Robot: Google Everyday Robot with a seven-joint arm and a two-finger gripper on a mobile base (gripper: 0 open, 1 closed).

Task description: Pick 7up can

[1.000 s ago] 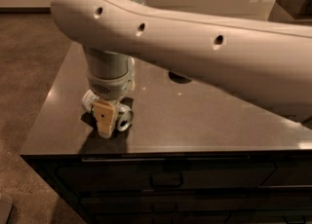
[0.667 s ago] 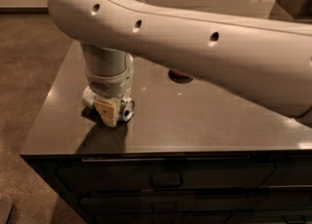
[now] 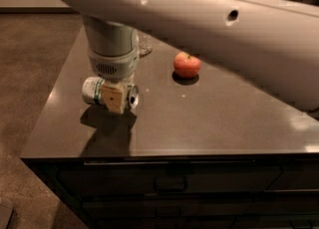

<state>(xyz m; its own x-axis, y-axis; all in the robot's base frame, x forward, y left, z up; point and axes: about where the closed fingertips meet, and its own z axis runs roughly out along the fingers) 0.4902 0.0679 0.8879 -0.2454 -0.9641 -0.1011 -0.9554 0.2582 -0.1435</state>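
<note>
The gripper (image 3: pixel 115 101) is pinching the 7up can (image 3: pixel 90 90) across its middle. The can lies sideways in the fingers, silver end facing right, over the counter's (image 3: pixel 224 118) front-left part, casting a shadow just beneath. A red apple (image 3: pixel 187 64) sits well apart to the right, and a clear glass object (image 3: pixel 145 44) stands behind the arm (image 3: pixel 199 14).

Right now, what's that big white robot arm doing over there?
The robot's hand is gripping the 7up can, held sideways near the left edge of the dark counter. The can seems to hang just above the surface, with its shadow underneath. A red apple sits farther back, away from the hand, and something clear stands behind the arm.
</note>
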